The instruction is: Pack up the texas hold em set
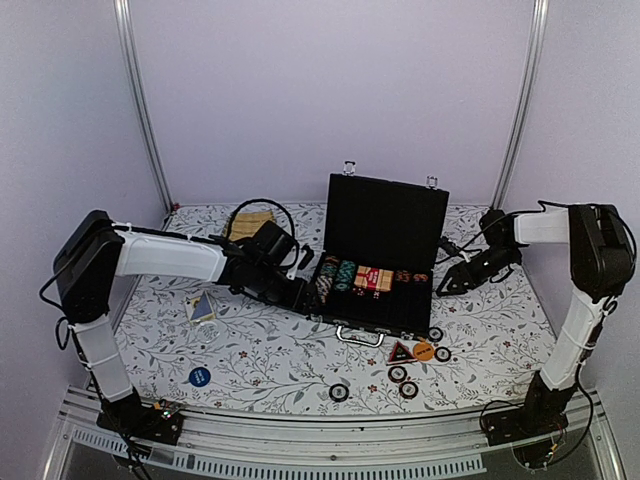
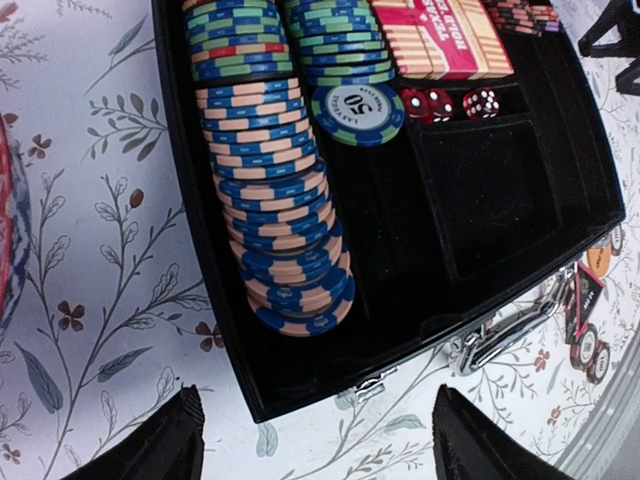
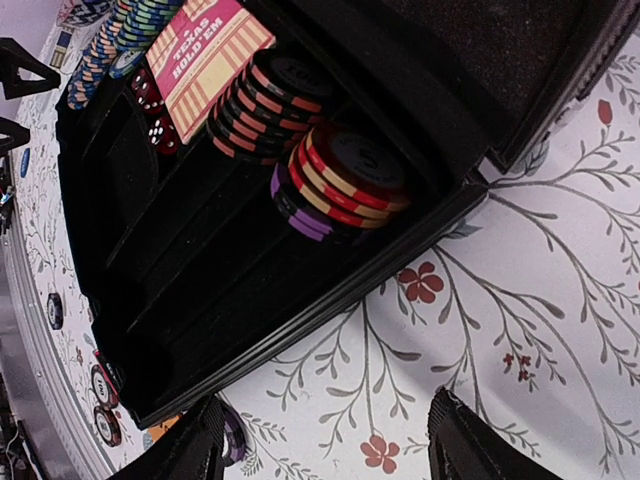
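**Case open mid-desk; both end effectors wide, empty**

The left end effector [image 2: 312, 400] sits at the L side of the briefcase [image 1: 378, 300]. Its fingers [image 2: 150, 450] are spread wide w/ nothing held, and its wrist cam looks down on the case's near-left corner. On the desk [image 1: 270, 350] L of the case there's a blue disc [image 1: 199, 376] near the front edge. A small blue-and-tan pack [image 1: 203, 308] lies behind it, too small to read. A tan slatted mat [image 1: 250, 222] lies at the back, partly under a cable.

The briefcase stands mid-desk, lid upright, silver handle [image 1: 358, 335] facing the near edge. Inside, L to R:
- blue-and-tan chip row [image 2: 275, 200]
- green chip rows [image 2: 335, 50]
- red dice [image 2: 440, 103]
- red card decks [image 2: 440, 35]
- black-orange chip stack [image 3: 265, 100]
- red-yellow-purple chip stack [image 3: 340, 180]

On the desk in front of the case's R half, a red triangle [image 1: 400, 351] lies just beside an orange disc [image 1: 423, 351]. Loose chips [image 1: 398, 374] lie around them, and one more chip [image 1: 339, 392] lies further L.

The right end effector [image 3: 328, 400] is just beside the case's R end, fingers wide apart, holding nothing.
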Robot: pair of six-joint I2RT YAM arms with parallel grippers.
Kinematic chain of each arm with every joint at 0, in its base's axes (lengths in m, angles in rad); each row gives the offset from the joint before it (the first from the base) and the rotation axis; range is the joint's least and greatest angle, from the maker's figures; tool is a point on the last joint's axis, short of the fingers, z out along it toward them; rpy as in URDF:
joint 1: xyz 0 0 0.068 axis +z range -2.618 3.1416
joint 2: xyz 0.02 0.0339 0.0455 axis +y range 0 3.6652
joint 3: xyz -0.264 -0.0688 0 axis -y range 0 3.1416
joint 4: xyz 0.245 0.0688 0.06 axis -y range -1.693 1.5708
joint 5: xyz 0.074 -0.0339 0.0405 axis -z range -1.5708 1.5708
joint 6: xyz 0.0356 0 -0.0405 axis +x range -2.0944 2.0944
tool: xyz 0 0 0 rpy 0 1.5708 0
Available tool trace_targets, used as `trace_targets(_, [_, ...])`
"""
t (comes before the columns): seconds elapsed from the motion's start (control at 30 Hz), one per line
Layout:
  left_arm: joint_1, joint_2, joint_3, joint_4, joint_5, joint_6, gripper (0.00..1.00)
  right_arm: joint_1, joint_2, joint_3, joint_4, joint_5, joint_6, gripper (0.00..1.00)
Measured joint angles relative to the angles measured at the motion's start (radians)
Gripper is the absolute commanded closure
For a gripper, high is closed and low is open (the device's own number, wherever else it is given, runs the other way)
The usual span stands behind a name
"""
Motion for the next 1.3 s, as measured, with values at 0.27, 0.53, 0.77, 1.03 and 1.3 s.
trace_targets(0.27, [0.000, 0.026, 0.000, 0.047, 0.008, -0.004, 0.21, 0.074, 0.080, 0.050, -0.016, -0.040, 0.018, 0.31])
trace_targets(0.53, [0.000, 0.033, -0.017, 0.083, 0.038, -0.005, 0.22, 0.106, 0.132, 0.124, -0.063, -0.031, 0.036, 0.32])
trace_targets(0.77, [0.000, 0.034, -0.037, 0.104, 0.053, -0.005, 0.23, 0.113, 0.183, 0.207, -0.095, -0.024, 0.045, 0.33])
trace_targets(1.03, [-0.017, 0.034, -0.042, 0.110, 0.049, -0.004, 0.25, 0.116, 0.222, 0.272, -0.093, -0.009, 0.047, 0.33])
trace_targets(1.3, [-0.045, 0.014, -0.047, 0.083, -0.003, -0.005, 0.22, 0.093, 0.216, 0.282, -0.098, -0.017, 0.060, 0.32])
